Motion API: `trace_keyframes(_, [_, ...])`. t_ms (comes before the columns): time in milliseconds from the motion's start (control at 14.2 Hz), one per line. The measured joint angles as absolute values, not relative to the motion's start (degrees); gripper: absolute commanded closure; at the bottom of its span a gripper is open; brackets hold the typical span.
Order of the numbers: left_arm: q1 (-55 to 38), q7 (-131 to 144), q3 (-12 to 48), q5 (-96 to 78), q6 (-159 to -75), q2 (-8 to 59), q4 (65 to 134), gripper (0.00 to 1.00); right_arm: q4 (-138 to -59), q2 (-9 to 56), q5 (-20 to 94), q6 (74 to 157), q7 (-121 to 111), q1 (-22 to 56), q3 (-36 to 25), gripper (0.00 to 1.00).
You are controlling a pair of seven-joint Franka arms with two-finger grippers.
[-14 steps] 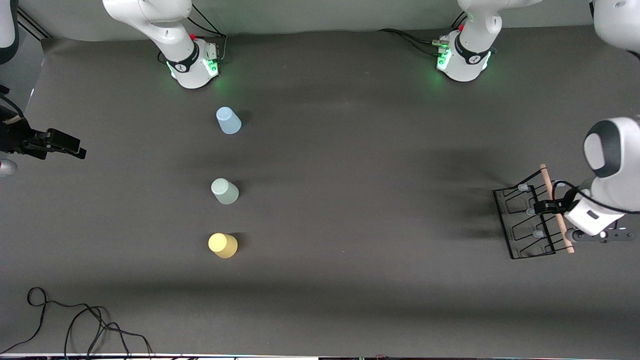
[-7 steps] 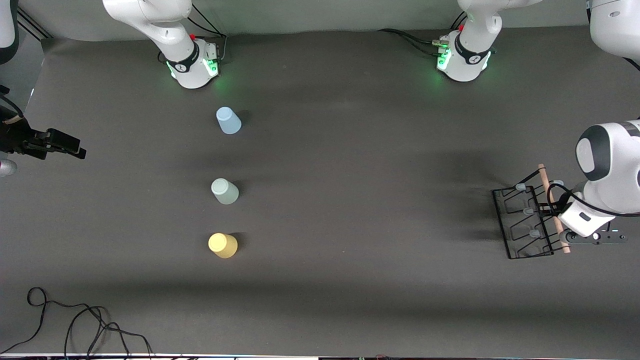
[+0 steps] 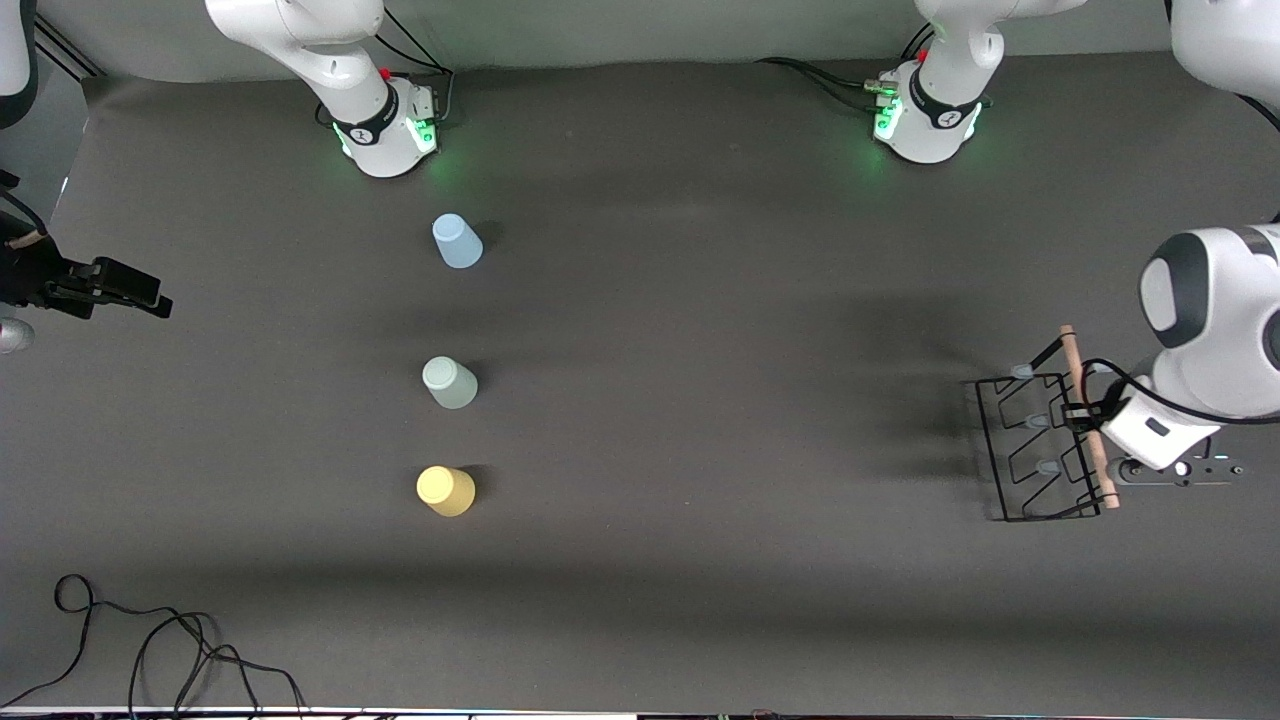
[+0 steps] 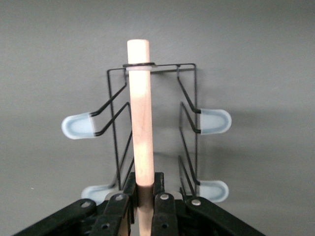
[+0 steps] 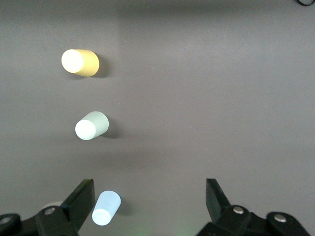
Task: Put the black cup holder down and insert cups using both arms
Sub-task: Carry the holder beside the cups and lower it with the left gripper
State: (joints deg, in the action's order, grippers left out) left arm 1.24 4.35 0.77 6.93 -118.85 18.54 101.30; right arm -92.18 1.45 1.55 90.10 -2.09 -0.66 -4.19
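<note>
Left pincer (image 4: 143, 204) grips black cup holder (image 3: 1035, 447)'s unmarked wooden handle (image 4: 139, 123).

The two arms (image 3: 1205, 330) are white and round, with black bands at the joints. Each base (image 3: 385, 130) glows green and has black cables plugged in, plus a small red spot. The grippers are black with little silver screws (image 4: 160, 196) on the fingers.

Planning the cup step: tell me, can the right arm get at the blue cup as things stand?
Probably yes. The right gripper is open and holds nothing, the blue cup stands alone with bare table around it, nearest the right arm's base, and the left gripper is shut on the holder at the table's other end.
</note>
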Motion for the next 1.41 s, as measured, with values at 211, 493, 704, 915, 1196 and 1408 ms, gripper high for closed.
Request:
trace_keyframes(211, [-7.60,15.13,1.12,6.76,-117.93,17.08,100.03,1.00,-92.18,1.45,1.55,90.08,-2.09,-0.66,-4.19,0.00])
trace_keyframes(493, [-19.15,27.42,1.54,5.49,-114.95,17.08,97.57,1.00,-92.18,1.45,1.55,89.94,-2.09,-0.66,-4.19,0.00])
trace_keyframes(704, [-26.76,37.48,2.32,3.76,-114.66,17.45,95.71,1.00,-92.18,1.45,1.55,89.93,-2.09,-0.66,-4.19,0.00])
trace_keyframes(915, [-34.80,42.41,2.61,1.82,-114.69,18.41,95.00,1.00,-92.18,1.45,1.55,89.92,-2.09,-0.67,-4.19,0.00])
trace_keyframes(1196, [-37.67,42.49,6.17,-6.61,-115.10,21.47,93.04,1.00,-92.18,1.45,1.55,89.91,-2.09,-0.67,-4.19,0.00])
trace_keyframes(1408, [-37.92,42.60,11.03,-7.31,-116.44,24.05,92.29,1.00,-92.18,1.45,1.55,89.90,-2.09,-0.68,-4.22,0.00])
